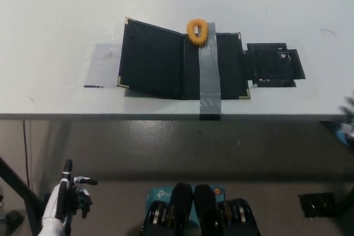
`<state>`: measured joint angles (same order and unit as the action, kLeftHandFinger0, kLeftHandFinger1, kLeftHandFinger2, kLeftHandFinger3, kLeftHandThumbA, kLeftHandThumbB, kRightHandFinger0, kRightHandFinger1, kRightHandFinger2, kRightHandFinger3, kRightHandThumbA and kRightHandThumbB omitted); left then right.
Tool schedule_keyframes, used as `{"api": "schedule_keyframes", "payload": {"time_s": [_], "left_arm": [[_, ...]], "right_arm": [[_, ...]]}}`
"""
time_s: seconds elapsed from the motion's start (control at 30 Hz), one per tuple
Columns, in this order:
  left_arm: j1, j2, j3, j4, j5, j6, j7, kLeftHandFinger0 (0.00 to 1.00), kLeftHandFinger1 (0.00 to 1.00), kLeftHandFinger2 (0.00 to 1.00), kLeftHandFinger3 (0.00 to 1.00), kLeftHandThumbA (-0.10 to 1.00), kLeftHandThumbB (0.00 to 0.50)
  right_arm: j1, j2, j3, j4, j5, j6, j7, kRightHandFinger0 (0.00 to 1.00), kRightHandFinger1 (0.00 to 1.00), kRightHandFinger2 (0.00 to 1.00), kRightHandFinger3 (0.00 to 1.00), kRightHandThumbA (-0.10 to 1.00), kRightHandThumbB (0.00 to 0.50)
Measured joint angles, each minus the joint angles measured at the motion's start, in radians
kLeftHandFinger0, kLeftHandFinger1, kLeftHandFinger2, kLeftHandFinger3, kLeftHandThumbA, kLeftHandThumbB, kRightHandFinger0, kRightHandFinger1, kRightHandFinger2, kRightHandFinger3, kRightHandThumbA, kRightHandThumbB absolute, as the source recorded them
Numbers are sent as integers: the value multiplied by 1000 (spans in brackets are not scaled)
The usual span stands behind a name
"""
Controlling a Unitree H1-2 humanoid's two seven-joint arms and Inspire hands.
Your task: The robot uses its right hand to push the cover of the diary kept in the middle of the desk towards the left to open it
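Observation:
The black diary [182,59] lies open in the middle of the white desk [61,20]. Its cover [152,59] with brass corners is folded out to the left and stands slightly raised. A strip of grey tape [209,75] runs down the diary's right half and over the desk's front edge. An orange spiky ring [197,30] sits at the top of the spine. My white left hand [66,200] hangs below the desk at the lower left, its fingers apart and holding nothing. My black right hand is out of the picture; only a blur shows at the right edge.
A patch of black tape [274,63] sticks to the desk right of the diary. A clear tape patch [102,64] lies left of the cover. Below the desk's front edge is the floor, with a teal box [160,194] near my body.

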<state>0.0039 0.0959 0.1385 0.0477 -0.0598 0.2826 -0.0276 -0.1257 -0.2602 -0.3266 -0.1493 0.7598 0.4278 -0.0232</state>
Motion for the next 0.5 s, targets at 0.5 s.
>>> {"api": "schedule_keyframes", "payload": {"time_s": [0.5], "left_arm": [[19,-1,32,-8,-4,-3,1,136,149,180,409,1000,393]], "right_arm": [[148,60,-62,255,-155,-210,5,722,822,825,837,872,234]]}}
